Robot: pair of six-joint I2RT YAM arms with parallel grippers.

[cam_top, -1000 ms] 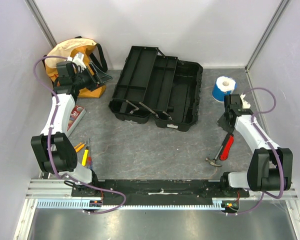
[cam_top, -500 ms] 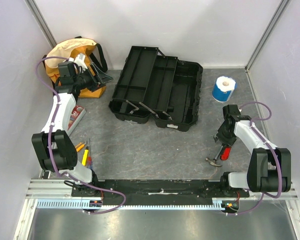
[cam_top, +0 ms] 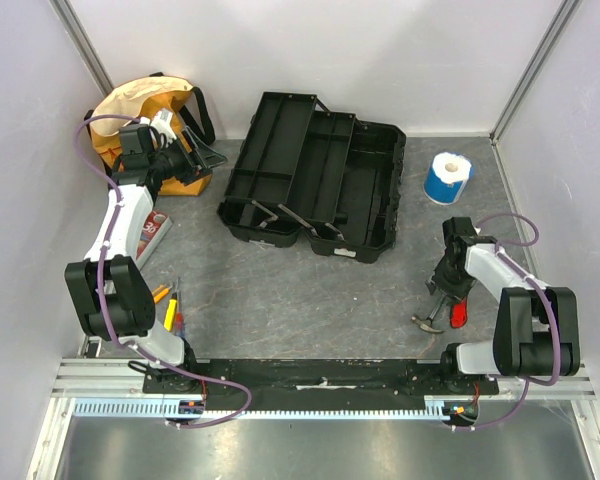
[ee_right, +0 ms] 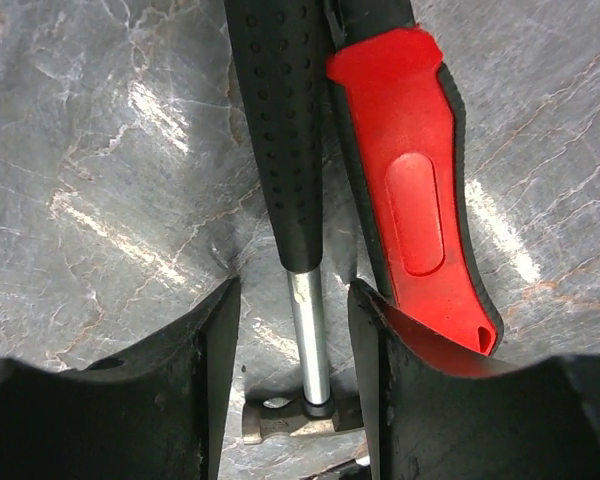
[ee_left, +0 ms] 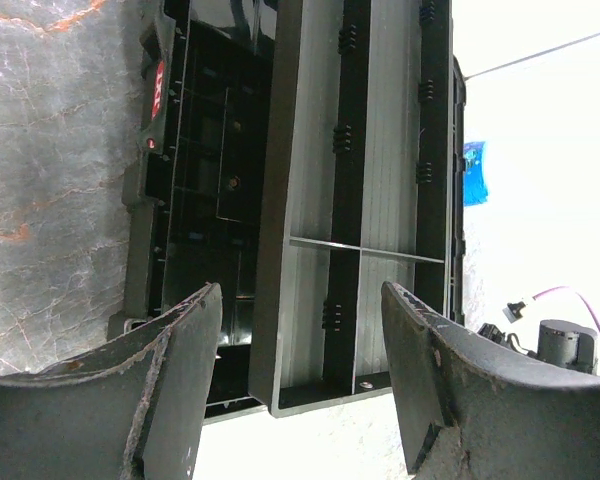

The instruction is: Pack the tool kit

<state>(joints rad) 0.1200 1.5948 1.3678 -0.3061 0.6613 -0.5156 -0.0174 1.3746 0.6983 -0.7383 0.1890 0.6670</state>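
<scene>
0 tools show inside our toolbox (cam_top: 315, 180). Our right claw (ee_right: 295, 305) straddles the hammer (ee_right: 280, 130), released; our left claw (ee_left: 300, 300) hangs released, empty.

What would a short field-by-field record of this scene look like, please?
tool kit: open, trays spread, mid-table
left gripper: open, empty, facing the tool kit
right gripper: open, straddling the hammer shaft
hammer: lying on the table beside the red-handled tool
blue roll: on the table, right of the tool kit
</scene>
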